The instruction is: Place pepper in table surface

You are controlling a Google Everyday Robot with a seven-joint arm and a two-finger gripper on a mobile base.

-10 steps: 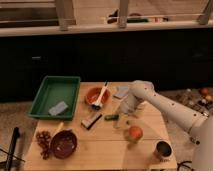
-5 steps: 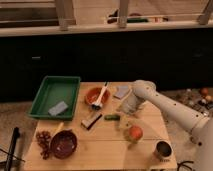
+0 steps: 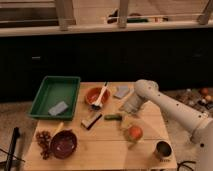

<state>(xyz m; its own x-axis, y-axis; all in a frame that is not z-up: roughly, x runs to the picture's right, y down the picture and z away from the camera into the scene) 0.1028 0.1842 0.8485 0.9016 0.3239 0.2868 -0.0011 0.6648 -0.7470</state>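
Saw the pepper (image 3: 113,117) lying flat on the surface (image 3: 110,147) near its middle, with the end effector (image 3: 128,107) just beside it, seemingly apart from it; could not tell whether wide or narrow.

The gripper (image 3: 128,108) hangs low over the far right part of the table surface (image 3: 107,146). Behind it, well apart, a long dark cabinet front (image 3: 100,57) runs the whole width of the room, its panels nearly black in the dim, warm light. Above that and farther back lies a pale ledge (image 3: 100,28), with pale upright posts (image 3: 65,11) rising from it. Left of the gripper, beyond the table's edge, the floor (image 3: 15,112) is a plain tan. Low to its left, at the near corner, stands a black frame (image 3: 12,150). To its right, by the cabinet's foot, sits a blurred clutter of small things (image 3: 202,97).
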